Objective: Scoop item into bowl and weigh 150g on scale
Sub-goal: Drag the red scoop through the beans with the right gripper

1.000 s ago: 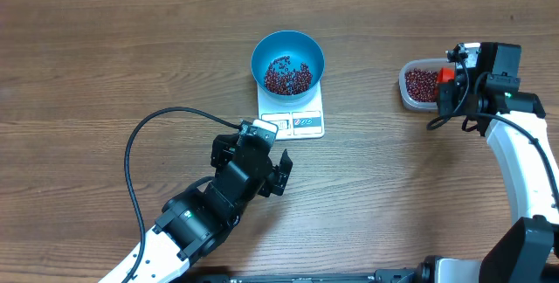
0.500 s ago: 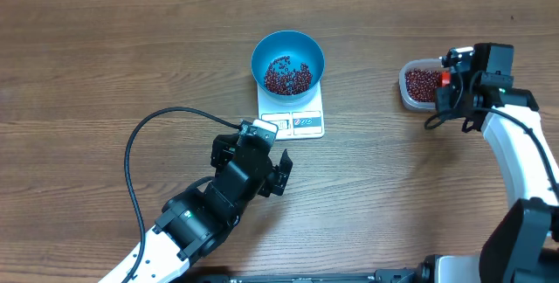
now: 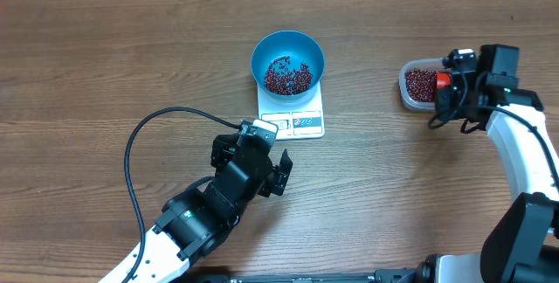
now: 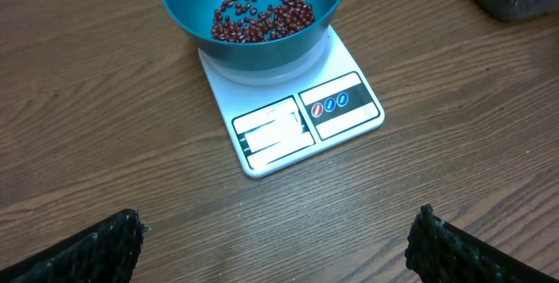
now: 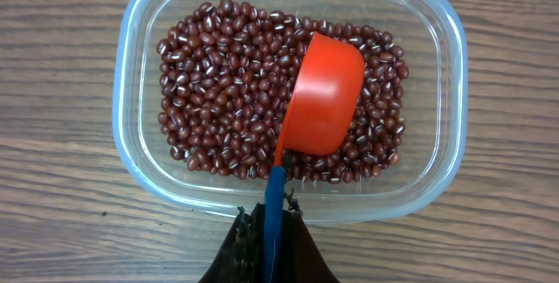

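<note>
The white kitchen scale (image 3: pixel 293 122) is sitting near the middle of the wooden worktop (image 3: pixel 105 56), and the bright-blue bowl (image 3: pixel 288 47) is resting on its far part, leaving the display window and printed label showing along the near edge. A shallow heap of red-brown beans (image 4: pixel 262 17) is lying in the bottom of the bowl, covering only part of the blue floor. Well apart to the right, a clear plastic tub (image 5: pixel 131 100) is sitting on the wood and holding a much larger layer of the same beans. The right end effector (image 5: pixel 266 235) is hanging over the near rim of this tub with its fingers pressed together on the blue handle (image 5: pixel 274 197) of the orange-red scoop (image 5: pixel 323 95). The scoop's cup is reaching in over the beans in the right half of the tub, with the handle crossing the near wall; the wrist view is not showing whether any beans are inside the cup. The left end effector (image 4: pixel 275 248) is hovering well above bare wood just in front of the scale, its two dark fingers spread wide apart and gripping nothing, pointing towards the scale's display edge without touching it. A black cable (image 3: pixel 131 156) is looping out from the left arm across the wood.
</note>
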`<state>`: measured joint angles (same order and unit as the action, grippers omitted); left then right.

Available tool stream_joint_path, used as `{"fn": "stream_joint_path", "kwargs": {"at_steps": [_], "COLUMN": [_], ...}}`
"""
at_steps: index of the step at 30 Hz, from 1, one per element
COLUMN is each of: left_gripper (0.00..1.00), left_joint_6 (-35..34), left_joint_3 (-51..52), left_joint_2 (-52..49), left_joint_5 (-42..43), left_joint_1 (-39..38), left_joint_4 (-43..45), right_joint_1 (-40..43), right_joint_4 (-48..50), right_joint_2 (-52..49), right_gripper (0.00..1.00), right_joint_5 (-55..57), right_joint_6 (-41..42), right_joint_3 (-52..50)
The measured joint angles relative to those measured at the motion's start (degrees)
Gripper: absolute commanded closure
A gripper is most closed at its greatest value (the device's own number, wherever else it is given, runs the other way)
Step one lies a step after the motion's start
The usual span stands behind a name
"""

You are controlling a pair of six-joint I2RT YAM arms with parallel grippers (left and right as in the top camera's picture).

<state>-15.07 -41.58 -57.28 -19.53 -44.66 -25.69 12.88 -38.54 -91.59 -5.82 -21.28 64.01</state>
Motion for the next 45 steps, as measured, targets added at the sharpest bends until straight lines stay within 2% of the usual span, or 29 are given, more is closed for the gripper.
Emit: {"fn": "stream_joint_path", "kwargs": {"at_steps": [12, 29, 45], "left_gripper": [0.00, 0.00, 0.00], "left_joint_6": [0.00, 0.00, 0.00], "left_joint_3": [0.00, 0.00, 0.00], "left_joint_2": [0.00, 0.00, 0.00], "left_joint_5": [0.00, 0.00, 0.00], "left_joint_1": [0.00, 0.00, 0.00], "left_joint_4": [0.00, -0.02, -0.02], "right_joint_1": [6.58, 7.02, 9.05], "right_joint_4": [-0.74, -0.74, -0.50], "right_joint_2": [-0.63, -4.22, -5.25], "right_gripper": [0.96, 0.96, 0.96], "right_joint_5": [-13.62, -22.56, -26.18], "right_joint_6": [0.00, 0.00, 0.04], "right_joint_3": [0.00, 0.00, 0.00]}}
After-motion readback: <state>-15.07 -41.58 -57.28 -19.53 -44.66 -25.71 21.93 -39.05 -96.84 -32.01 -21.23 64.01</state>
